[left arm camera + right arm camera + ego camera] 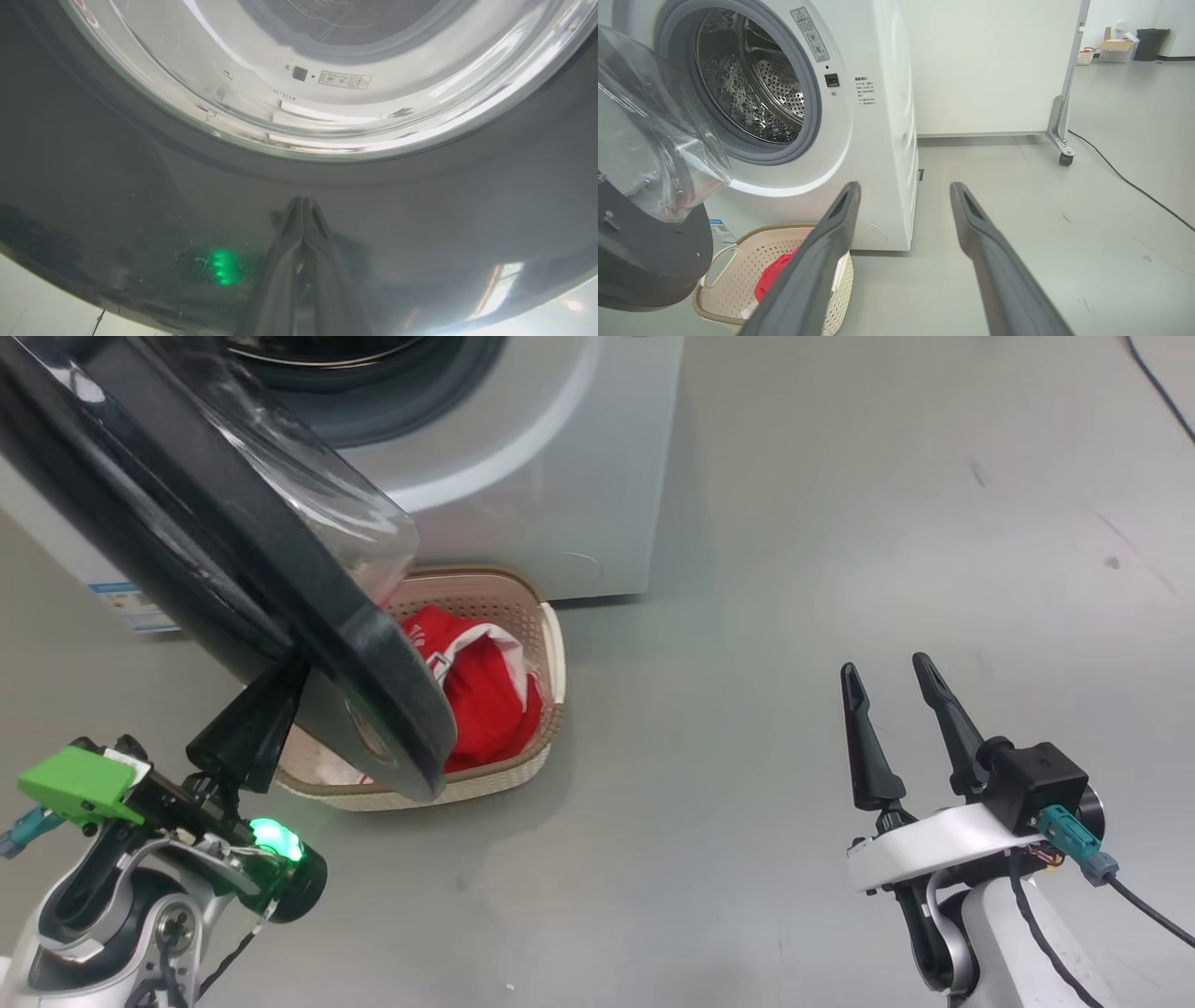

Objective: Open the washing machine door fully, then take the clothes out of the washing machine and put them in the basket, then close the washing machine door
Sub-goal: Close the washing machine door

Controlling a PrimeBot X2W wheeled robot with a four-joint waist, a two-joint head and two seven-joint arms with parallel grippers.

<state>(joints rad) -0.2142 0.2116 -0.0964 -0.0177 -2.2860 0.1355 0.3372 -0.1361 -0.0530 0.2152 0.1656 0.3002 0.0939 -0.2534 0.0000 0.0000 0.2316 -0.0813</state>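
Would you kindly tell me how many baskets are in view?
2. One basket sits before the washing machine, holding the clothes; a second basket stands far off beside a cardboard box.

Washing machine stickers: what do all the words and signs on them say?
Nothing here reads clearly.
Sticker on the washing machine, beside the drum opening: a warning triangle, words too small.
Black print lower down: too small.
Blue label low on the front: blurred.
White lettering on the clothes: partly hidden, unreadable.
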